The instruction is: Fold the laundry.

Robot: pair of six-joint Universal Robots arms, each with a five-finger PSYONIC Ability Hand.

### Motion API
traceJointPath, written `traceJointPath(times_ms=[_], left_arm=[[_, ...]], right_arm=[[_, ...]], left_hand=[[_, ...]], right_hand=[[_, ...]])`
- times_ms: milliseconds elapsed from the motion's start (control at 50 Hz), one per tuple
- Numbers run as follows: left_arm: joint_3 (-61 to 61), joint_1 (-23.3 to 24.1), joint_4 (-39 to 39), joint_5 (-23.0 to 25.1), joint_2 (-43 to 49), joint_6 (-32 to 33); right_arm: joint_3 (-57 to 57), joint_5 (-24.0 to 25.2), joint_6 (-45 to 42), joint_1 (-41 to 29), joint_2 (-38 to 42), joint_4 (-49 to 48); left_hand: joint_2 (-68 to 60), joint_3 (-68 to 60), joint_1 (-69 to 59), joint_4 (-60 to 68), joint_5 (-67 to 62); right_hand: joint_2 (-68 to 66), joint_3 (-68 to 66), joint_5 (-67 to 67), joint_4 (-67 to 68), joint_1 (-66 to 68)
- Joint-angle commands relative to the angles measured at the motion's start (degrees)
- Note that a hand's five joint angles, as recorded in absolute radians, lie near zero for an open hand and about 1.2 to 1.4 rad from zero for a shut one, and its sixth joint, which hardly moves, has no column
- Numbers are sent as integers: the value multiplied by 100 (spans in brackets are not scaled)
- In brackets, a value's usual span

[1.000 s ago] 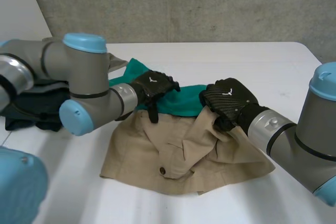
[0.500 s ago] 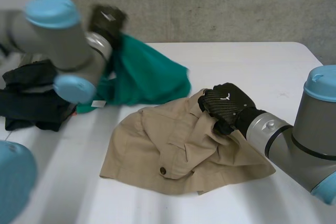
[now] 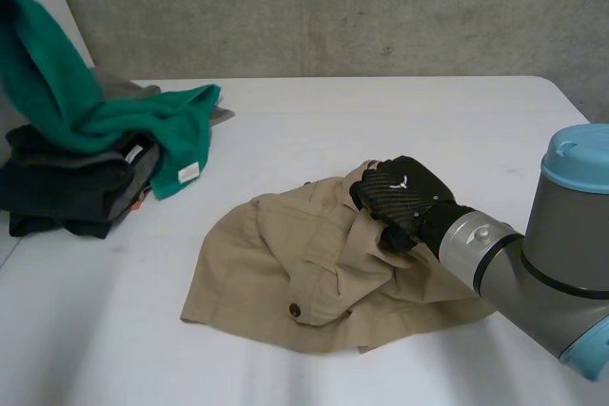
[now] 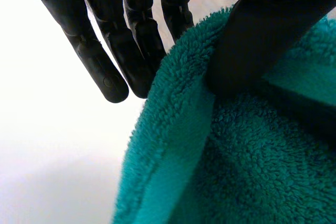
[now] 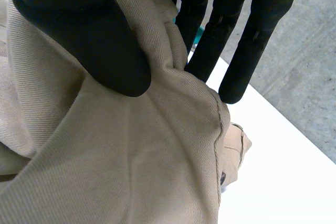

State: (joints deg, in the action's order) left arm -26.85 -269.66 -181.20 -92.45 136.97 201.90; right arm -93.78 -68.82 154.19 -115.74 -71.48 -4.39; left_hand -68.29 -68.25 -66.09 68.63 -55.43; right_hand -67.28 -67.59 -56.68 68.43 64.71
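Laundry (image 3: 249, 284) left to fold is one beige garment (image 3: 285, 273), lying crumpled at the centre of the surface (image 3: 381, 111), a little toward 5 o'clock. A second ago the green towel (image 3: 105, 121) lay against its 12 o'clock edge with the left robot hand on it. Since then that robot hand has carried the towel up and away to 9 o'clock, where it now drapes over the dark pile (image 3: 57, 192), one end still raised above it. In the left wrist view the left robot hand (image 4: 100, 61) has its thumb clamped on the towel's edge beside straight fingers, so it has not let go.

The right robot hand (image 3: 404, 192) has barely moved: it pinches a fold of the garment between thumb and fingers at the garment's 2 o'clock side, as its own wrist view shows.

This probably means sorting is over and the garment, now free of the towel, can be spread out and folded.

For room, the surface is bare from 12 round to 3 o'clock and again from 6 to 8 o'clock, so the cloth can be pulled flat either way. The pile sits close to the 9 o'clock edge, and the draped towel could slide off there. The right arm (image 3: 533, 254) lies over the garment's 4 o'clock corner, which may hinder spreading it.
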Motion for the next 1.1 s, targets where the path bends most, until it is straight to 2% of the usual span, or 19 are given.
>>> traceJointPath(times_ms=[20,40,60,80,160,240,300,400,520,680,720,740,760,780,820,840,900,1020,1100], left_arm=[[-540,97,14,130,558,182],[-636,106,31,182,637,279],[-689,115,58,183,672,332],[-760,132,84,174,673,402],[-1172,247,330,183,322,692],[-1901,326,523,297,-424,693],[-2709,466,664,630,-1127,579],[-4175,966,796,1692,-1936,482],[-5268,1670,682,2555,-2043,429],[-5278,2583,550,2556,-1411,218],[-5269,2690,577,2521,-1393,218],[-5243,2725,568,2477,-1401,227],[-5138,2751,533,2346,-1419,192],[-5050,2752,515,2223,-1445,174],[-4892,2691,550,1855,-1550,60],[-4804,2621,637,1366,-1734,-114],[-4856,2576,804,766,-2207,-378],[-5058,2611,1025,939,-3369,-678],[-5181,2786,1025,992,-3906,-942]], right_arm=[[0,9,24,8,-6,0],[9,9,33,8,-23,0],[9,9,33,8,-32,0],[18,0,41,-1,-32,0],[44,0,68,-19,-94,0],[176,-35,129,-115,-251,17],[264,-44,173,-177,-392,26],[553,-44,436,-308,-813,0],[923,-18,885,-458,-1060,-18],[976,-79,1219,-564,-1078,-36],[967,-105,1228,-555,-1061,-27],[958,-123,1228,-546,-1061,-18],[932,-175,1211,-520,-1034,-1],[923,-202,1202,-502,-1008,-9],[906,-272,1167,-458,-947,-44],[906,-368,1123,-363,-903,-53],[967,-527,1061,-126,-797,-53],[1187,-580,1184,148,-551,-562],[1283,-598,1465,139,-139,-1580]], left_hand=[[-507,-511,-727,473,-793],[2864,2859,2644,-2898,2578],[4646,4642,4426,-4680,4360],[5829,5825,5609,-5863,5543],[5829,5825,5609,-5863,5543],[5829,5825,5609,-5863,5543],[5829,5825,5609,-5863,5543],[5829,5825,5609,-5863,5543],[5829,5825,5609,-5863,5543],[5829,5825,5609,-5863,5543],[5357,5352,5137,-5391,5070],[3988,3984,3768,-4022,3702],[511,506,291,-545,225],[-1154,-1159,-1374,1120,-1440],[-1171,-1175,-1391,1137,-1457],[-1171,-1175,-1391,1137,-1457],[-1171,-1175,-1391,1137,-1457],[-1171,-1175,-1391,1137,-1457],[-1171,-1175,-1391,1137,-1457]], right_hand=[[-1273,-1241,-1332,1157,1529],[-1273,-1241,-1332,1157,1529],[-1273,-1241,-1332,1157,1529],[-1273,-1241,-1332,1157,1529],[-1273,-1241,-1332,1157,1529],[-1273,-1241,-1332,1157,1529],[-1273,-1241,-1332,1157,1529],[-1273,-1241,-1332,1157,1529],[-1273,-1241,-1332,1157,1529],[-1273,-1241,-1332,1157,1529],[-1273,-1241,-1332,1157,1529],[-1273,-1241,-1332,1157,1529],[-1273,-1241,-1332,1157,1529],[-1273,-1241,-1332,1157,1529],[-1273,-1241,-1332,1157,1529],[-1273,-1241,-1332,1157,1529],[-1273,-1241,-1332,1157,1529],[-1273,-1241,-1332,1157,1529],[-1273,-1241,-1332,1157,1529]])
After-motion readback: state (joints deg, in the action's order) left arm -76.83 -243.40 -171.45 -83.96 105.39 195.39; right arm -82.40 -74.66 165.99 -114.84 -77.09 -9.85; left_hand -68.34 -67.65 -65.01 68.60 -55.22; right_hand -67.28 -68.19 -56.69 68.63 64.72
